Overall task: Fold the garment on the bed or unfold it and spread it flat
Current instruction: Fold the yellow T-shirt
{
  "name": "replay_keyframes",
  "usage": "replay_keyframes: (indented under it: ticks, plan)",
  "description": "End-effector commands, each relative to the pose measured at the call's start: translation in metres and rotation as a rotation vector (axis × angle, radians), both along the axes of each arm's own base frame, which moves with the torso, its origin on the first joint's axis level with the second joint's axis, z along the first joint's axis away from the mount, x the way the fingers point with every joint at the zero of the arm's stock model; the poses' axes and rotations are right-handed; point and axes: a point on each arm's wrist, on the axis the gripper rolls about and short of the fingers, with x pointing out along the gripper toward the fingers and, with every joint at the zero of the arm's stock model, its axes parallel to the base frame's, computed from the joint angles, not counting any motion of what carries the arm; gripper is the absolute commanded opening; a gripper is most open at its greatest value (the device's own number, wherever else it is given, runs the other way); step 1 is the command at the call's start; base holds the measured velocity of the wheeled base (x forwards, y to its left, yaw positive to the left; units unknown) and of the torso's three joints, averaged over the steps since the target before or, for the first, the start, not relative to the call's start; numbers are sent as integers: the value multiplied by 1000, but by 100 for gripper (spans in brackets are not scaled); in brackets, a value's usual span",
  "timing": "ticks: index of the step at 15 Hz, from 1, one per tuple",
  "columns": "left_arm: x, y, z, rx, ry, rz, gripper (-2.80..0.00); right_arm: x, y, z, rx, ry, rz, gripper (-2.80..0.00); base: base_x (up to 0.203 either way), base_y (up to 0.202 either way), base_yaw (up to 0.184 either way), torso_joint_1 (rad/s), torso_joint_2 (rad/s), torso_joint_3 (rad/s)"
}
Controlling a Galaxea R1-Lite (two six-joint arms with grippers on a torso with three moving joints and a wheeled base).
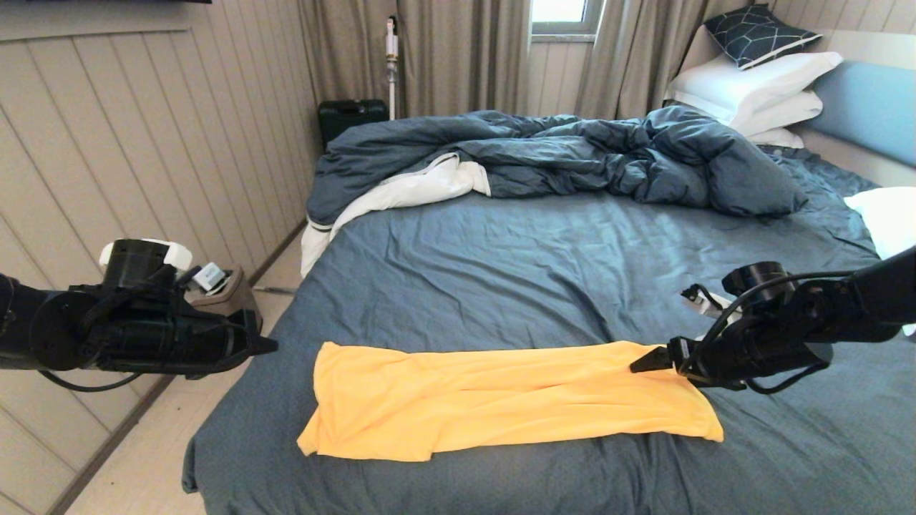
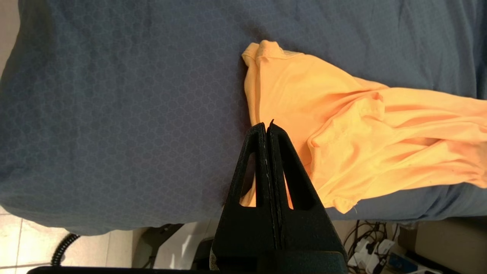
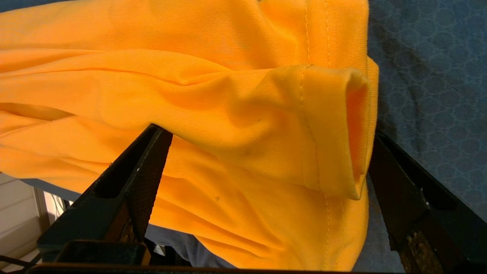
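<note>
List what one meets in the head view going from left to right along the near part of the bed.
Left gripper, shut, off the bed's edge → garment, a long folded strip → right gripper, open, over the garment's right end.

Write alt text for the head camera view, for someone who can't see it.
A yellow T-shirt, folded into a long strip, lies across the near part of a bed with a dark blue sheet. The open right gripper is at its right end; the shut left gripper hangs off its left end. A rumpled duvet lies behind.
</note>
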Motion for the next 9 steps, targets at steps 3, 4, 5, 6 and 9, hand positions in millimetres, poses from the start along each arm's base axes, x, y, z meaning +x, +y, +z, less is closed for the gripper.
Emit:
replay_keyframes:
  ticks: [3,4,5,6,9]
  plan:
    - [1,0,-4,-12,13,-9,-280,1,-1,-6,4,18,-1,0,0,0,0,0,0,0]
    - [0,0,-5,-18,18,-14,-280,2,-1,-9,4,26,-1,0,0,0,0,0,0,0]
    - [0,-1,-5,-19,19,-15,-280,3,-1,-12,4,34,1,-280,0,0,0,0,0,0]
    - [0,-1,-5,-19,19,-15,-280,5,-1,-16,5,41,-1,-280,0,0,0,0,0,0]
    - [2,-1,-9,-20,30,-16,-280,9,-2,-19,7,47,-1,-280,0,0,0,0,0,0]
